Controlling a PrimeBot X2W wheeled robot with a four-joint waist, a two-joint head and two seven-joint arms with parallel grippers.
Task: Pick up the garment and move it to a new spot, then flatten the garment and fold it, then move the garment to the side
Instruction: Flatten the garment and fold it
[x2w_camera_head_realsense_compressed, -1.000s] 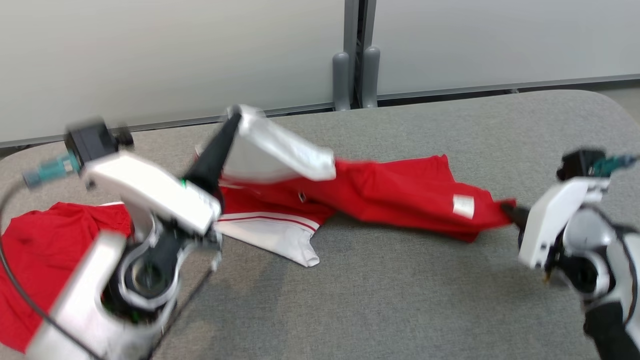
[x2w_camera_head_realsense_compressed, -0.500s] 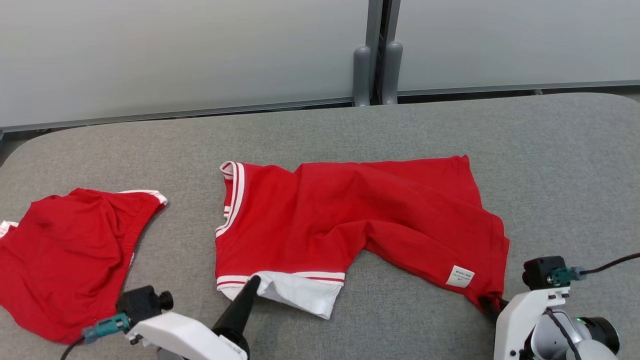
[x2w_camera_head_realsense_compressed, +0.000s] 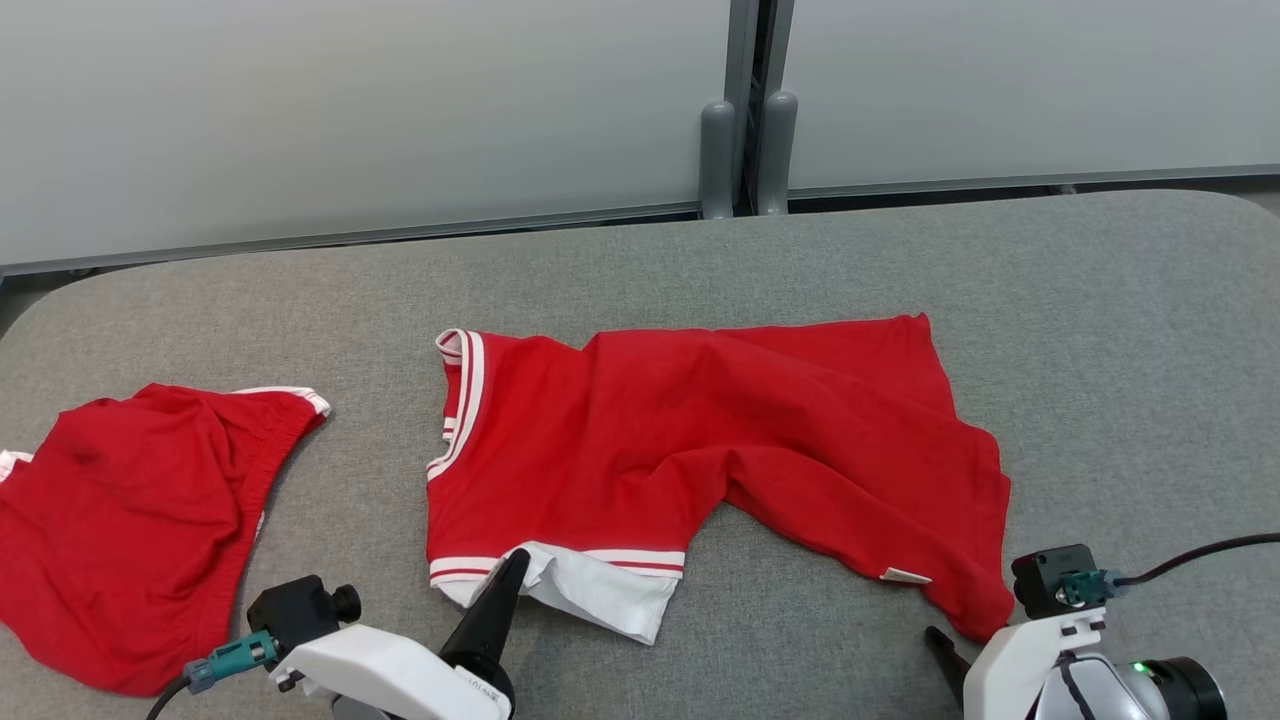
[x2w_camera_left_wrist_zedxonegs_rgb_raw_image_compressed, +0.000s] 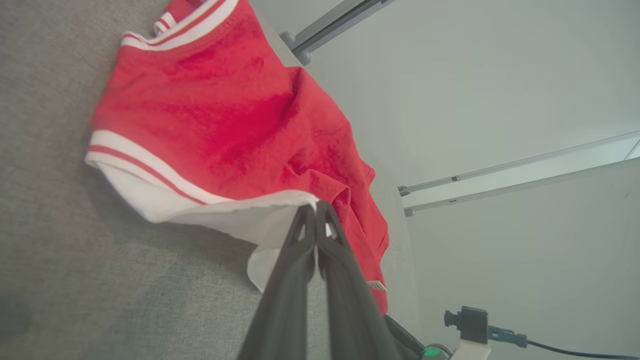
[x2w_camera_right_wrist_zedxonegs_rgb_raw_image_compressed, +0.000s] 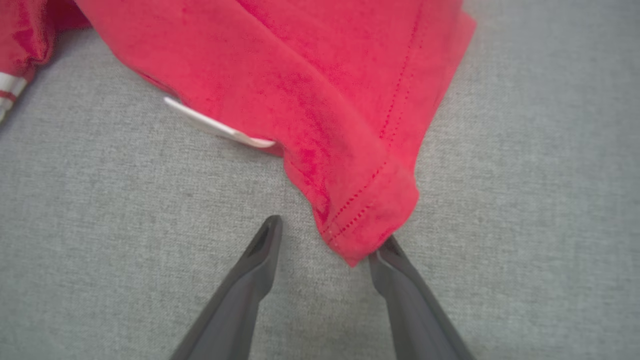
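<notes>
Left gripper (x2w_camera_left_wrist_zedxonegs_rgb_raw_image_compressed: 316, 212) clamped shut on the red garment (x2w_camera_head_realsense_compressed: 700, 430) at its white hem, right gripper (x2w_camera_right_wrist_zedxonegs_rgb_raw_image_compressed: 330, 232) spread open either side of its near corner (cloth brushing one finger), garment lying mid-way across the grey felt table (x2w_camera_head_realsense_compressed: 1100, 330), second red garment (x2w_camera_head_realsense_compressed: 130, 510) at left, pale panels (x2w_camera_head_realsense_compressed: 350, 100) behind, right jaws pinching that corner a moment ago, now let go.

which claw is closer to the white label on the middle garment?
Right. Right claw is open at the garment corner beside the label; left claw is shut on white fabric at the other end.
</notes>
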